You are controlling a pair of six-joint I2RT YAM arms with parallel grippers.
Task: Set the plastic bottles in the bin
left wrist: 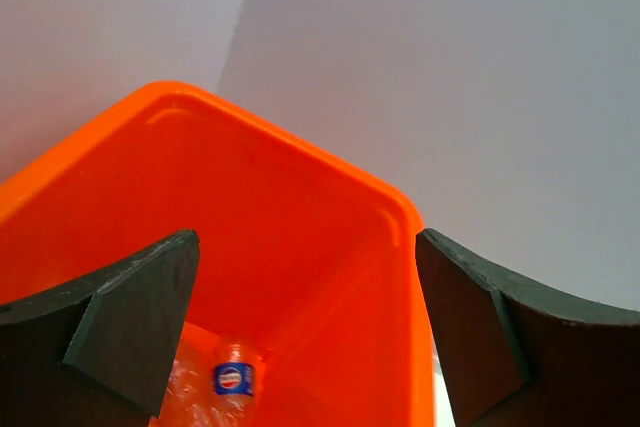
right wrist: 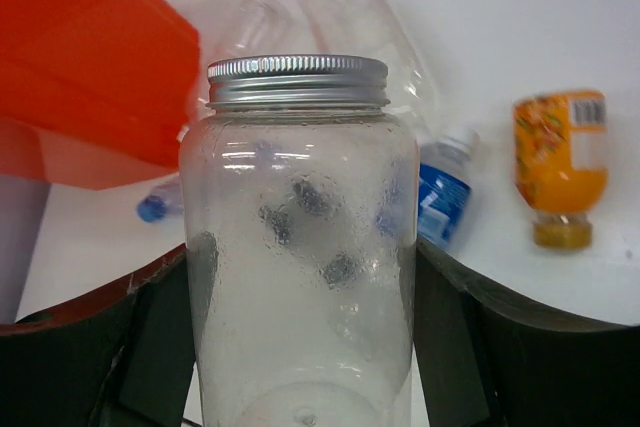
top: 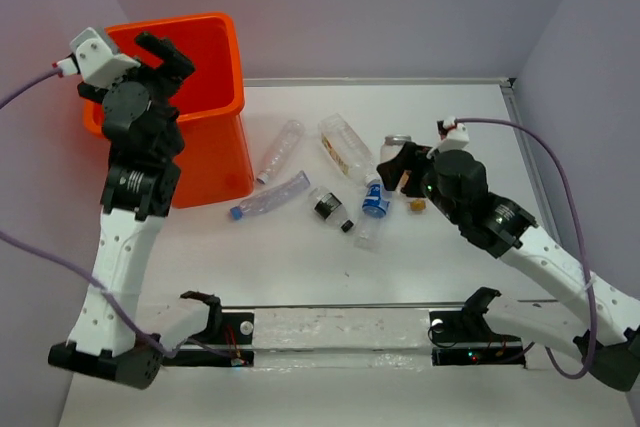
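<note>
1. Right wrist – capped bottle (right wrist: 300, 197) is gripped upright by the right gripper (right wrist: 310, 347); other bottles (top: 275, 195) are left lying on the table (top: 300, 277).
2. One bottle (left wrist: 232, 379) is seen inside the bin (left wrist: 300, 197); the left gripper (left wrist: 305, 327) is held wide open and empty above it.
3. Risk – the smooth capped bottle could be dropped short, or the left gripper struck over the bin.

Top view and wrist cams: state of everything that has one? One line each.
left gripper: open, empty, above the bin
right gripper: shut on the silver-capped bottle
silver-capped bottle: capped, held between the fingers
bin: upright, open-topped, bottle inside
blue-label bottle: lying at the bin's bottom
loose bottles: lying on their sides on the table
orange-label bottle: lying on the table, capped
</note>
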